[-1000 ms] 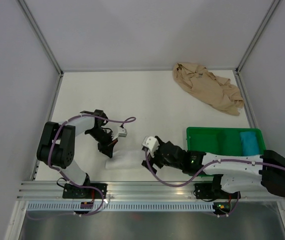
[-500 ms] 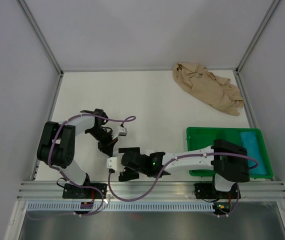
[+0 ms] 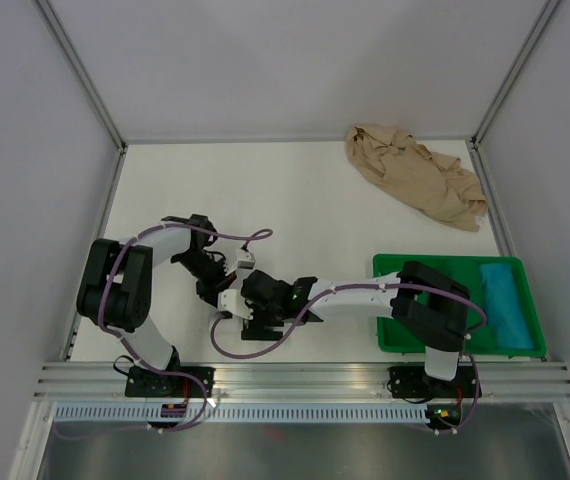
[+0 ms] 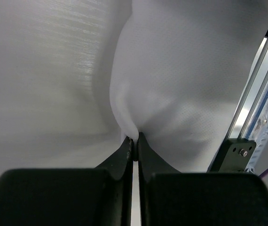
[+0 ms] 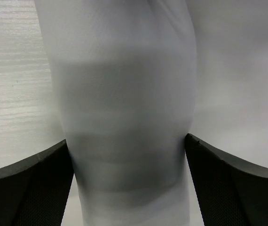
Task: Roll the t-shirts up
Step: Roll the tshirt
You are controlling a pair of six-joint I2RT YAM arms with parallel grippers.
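The white t-shirt (image 5: 124, 108) lies as a thick roll at the table's near edge. In the top view the right arm hides it almost completely. My right gripper (image 5: 126, 139) is open, its fingers (image 5: 35, 183) standing wide on either side of the roll and brushing its flanks. From above, this right gripper (image 3: 255, 318) sits low over the roll. My left gripper (image 4: 135, 141) is shut on a small pinched fold of the white t-shirt (image 4: 171, 80); it shows from above as the left gripper (image 3: 215, 285), just left of the right one. The tan t-shirt (image 3: 415, 185) lies crumpled at the far right.
A green tray (image 3: 435, 270) stands at the right near edge with a teal cloth (image 3: 500, 290) in it. The right arm stretches leftward across the front of the tray. The aluminium rail (image 4: 261, 108) runs close beside the roll.
The right arm swung left from beside the tray and came down over the white roll, its open jaws now astride it. The left gripper kept its place on the fabric.
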